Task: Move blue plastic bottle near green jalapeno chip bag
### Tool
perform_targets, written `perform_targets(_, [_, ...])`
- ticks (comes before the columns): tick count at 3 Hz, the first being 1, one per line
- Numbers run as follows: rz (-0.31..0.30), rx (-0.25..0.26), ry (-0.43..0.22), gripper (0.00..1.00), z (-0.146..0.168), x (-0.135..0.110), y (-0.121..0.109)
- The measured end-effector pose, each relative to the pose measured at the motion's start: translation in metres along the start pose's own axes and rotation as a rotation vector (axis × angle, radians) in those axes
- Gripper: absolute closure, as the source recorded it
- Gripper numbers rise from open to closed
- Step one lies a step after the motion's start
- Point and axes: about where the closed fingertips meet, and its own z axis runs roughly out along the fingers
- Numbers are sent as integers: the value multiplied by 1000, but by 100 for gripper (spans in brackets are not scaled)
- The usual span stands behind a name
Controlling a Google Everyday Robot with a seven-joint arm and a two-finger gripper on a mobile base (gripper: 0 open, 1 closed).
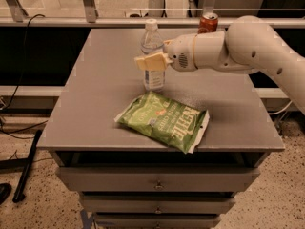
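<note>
While in jaws, one bottle (153, 79).

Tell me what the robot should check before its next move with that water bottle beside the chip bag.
1. The gripper is closed on the blue plastic bottle: ok.
2. The bottle is upright with its cap on: ok.
3. The bottle is close to the green jalapeno chip bag, just behind it: ok.
4. The bottle's base rests on the table: cannot tell.
5. The red soda can is out of the way, at the back edge behind the arm: ok.
</note>
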Motion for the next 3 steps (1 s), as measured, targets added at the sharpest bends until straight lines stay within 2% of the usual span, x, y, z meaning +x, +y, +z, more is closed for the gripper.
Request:
perform_targets(1, [-25,-45,-4,82,-1,4,13])
perform_targets(3, [-57,-104,-23,35,2,6,32])
